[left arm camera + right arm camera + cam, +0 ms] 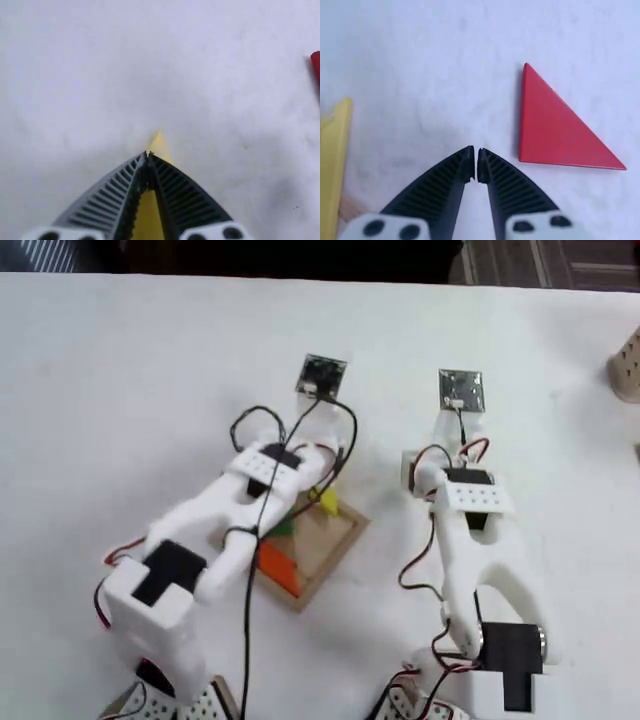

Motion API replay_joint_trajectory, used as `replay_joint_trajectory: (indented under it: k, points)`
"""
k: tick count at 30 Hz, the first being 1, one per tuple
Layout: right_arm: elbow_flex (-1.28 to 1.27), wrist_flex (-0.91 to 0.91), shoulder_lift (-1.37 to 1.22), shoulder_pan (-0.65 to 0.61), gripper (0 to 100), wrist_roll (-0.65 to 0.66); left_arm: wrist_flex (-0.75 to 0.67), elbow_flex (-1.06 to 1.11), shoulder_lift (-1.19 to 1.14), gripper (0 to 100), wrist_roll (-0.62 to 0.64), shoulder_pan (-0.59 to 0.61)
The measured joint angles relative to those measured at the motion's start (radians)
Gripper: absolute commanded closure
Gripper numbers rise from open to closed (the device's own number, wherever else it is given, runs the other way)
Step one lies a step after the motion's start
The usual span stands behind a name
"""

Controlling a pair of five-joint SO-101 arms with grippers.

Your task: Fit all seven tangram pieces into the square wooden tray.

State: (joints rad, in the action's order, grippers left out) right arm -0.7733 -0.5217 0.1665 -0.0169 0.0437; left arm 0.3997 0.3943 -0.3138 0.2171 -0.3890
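My left gripper (148,157) has the yellow piece (159,141) pinched, right at the tray's (322,538) far edge.
Its jaws are pressed tight on the yellow piece above the white table (120,390). I see an orange piece (278,565) and a green piece (285,528) lying in the tray under that arm. My right gripper (475,165) hangs low with its jaws nearly touching and gripping nothing, and the red triangle (552,127) is flat just beside it.

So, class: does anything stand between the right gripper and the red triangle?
Nothing visible does. The red triangle lies flat on the white table, just beside the right gripper, with bare surface between them.
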Motion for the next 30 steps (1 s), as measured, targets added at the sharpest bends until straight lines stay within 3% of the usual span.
replay_joint_trajectory:
  k: [10,22,30]
  points:
    - [0.0,0.028,0.0,0.0,98.1,0.0,0.075,0.021,0.031,98,0.008,0.0]
    - [0.0,0.032,0.0,0.002,98.1,0.002,0.084,0.336,0.299,98,0.009,-0.023]
    - [0.0,0.032,0.0,0.0,98.1,0.021,0.087,0.402,0.39,98,0.009,-0.048]
